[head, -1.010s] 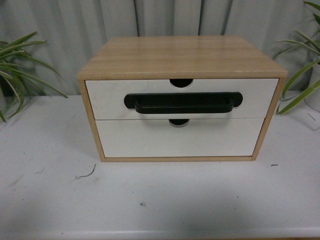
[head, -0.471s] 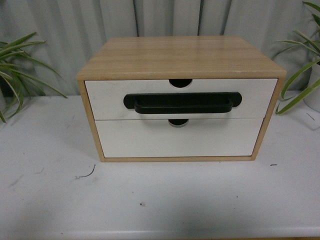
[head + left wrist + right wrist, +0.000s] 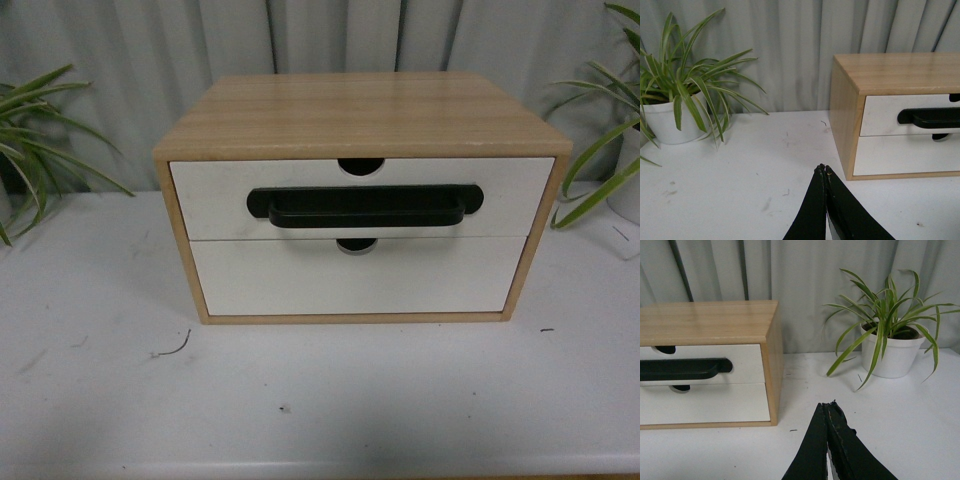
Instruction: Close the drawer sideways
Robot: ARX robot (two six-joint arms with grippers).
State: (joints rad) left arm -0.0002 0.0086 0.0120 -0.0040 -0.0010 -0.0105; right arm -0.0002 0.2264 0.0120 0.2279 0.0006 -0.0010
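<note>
A light wood cabinet (image 3: 360,110) stands on the white table. Its upper drawer (image 3: 210,195) has a white front, a long black bar handle (image 3: 365,206) and a half-round notch in its top edge. The drawer front sits flush with the cabinet face. The drawer also shows in the left wrist view (image 3: 885,112) and the right wrist view (image 3: 747,357). My left gripper (image 3: 822,169) is shut and empty over the table, left of the cabinet. My right gripper (image 3: 828,404) is shut and empty, right of the cabinet. Neither arm shows in the front view.
Below it is a white drawer front without a handle (image 3: 360,280). A potted plant in a white pot (image 3: 670,122) stands left of the cabinet, another (image 3: 892,355) to the right. A grey curtain hangs behind. White table (image 3: 320,400) lies in front.
</note>
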